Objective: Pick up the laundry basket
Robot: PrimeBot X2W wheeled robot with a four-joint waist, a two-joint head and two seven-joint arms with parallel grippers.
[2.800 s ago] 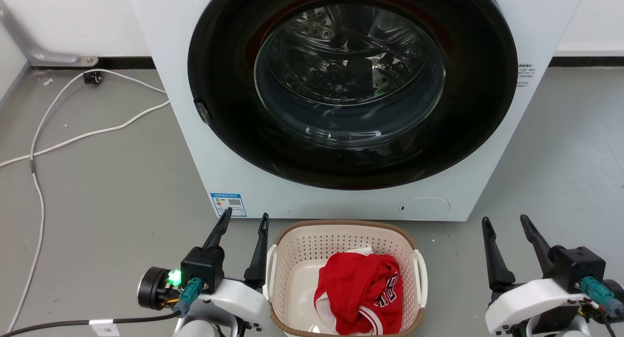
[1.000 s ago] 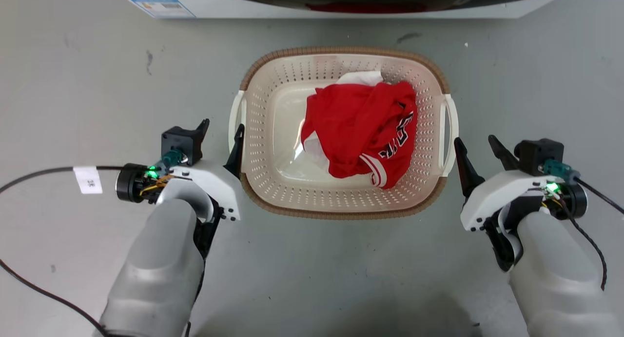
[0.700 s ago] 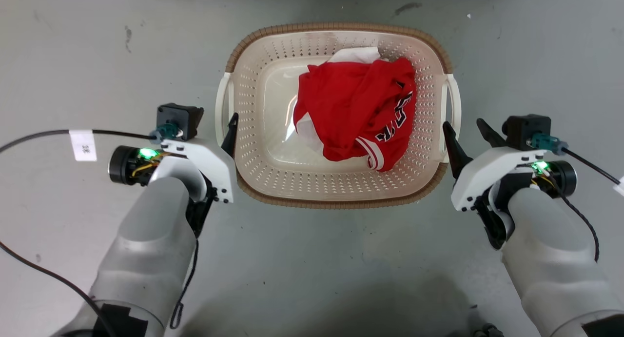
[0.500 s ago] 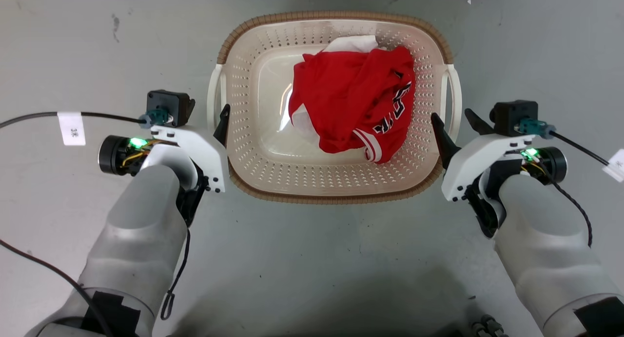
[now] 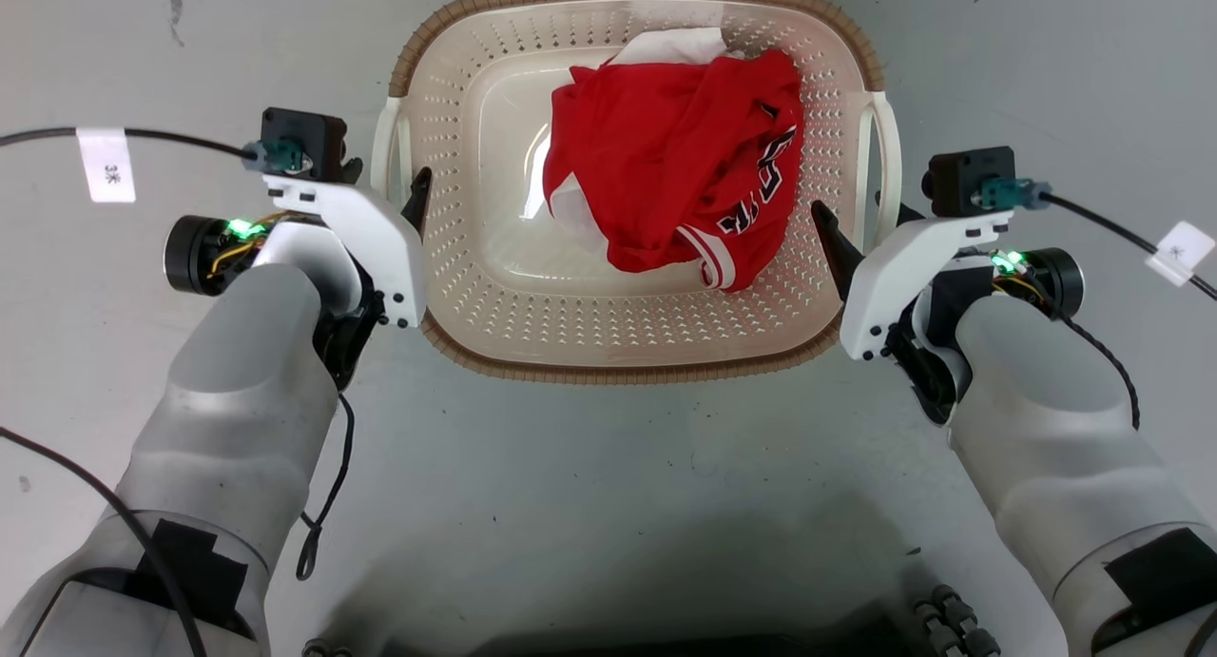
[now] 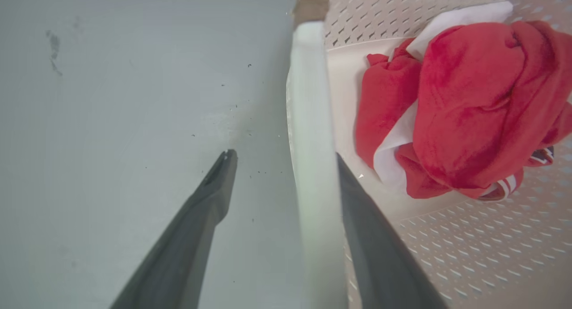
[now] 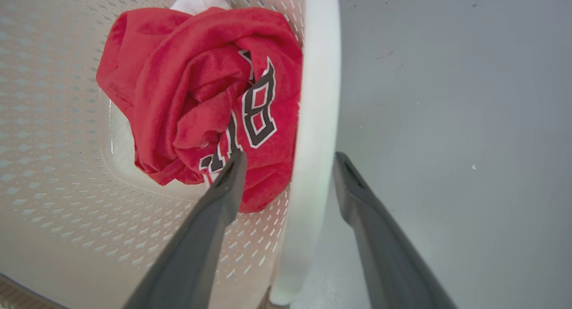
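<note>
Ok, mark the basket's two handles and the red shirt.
left handle [image 6: 310, 121]: left wrist view, middle of the white bar.
right handle [image 7: 319, 99]: right wrist view, middle of the white bar.
red shirt [image 5: 656, 153]: head view, centre of the bunched cloth.

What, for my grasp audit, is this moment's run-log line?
phase: pre-grasp | left gripper: open, astride left handle | right gripper: open, astride right handle | laundry basket: on floor, red garment inside
</note>
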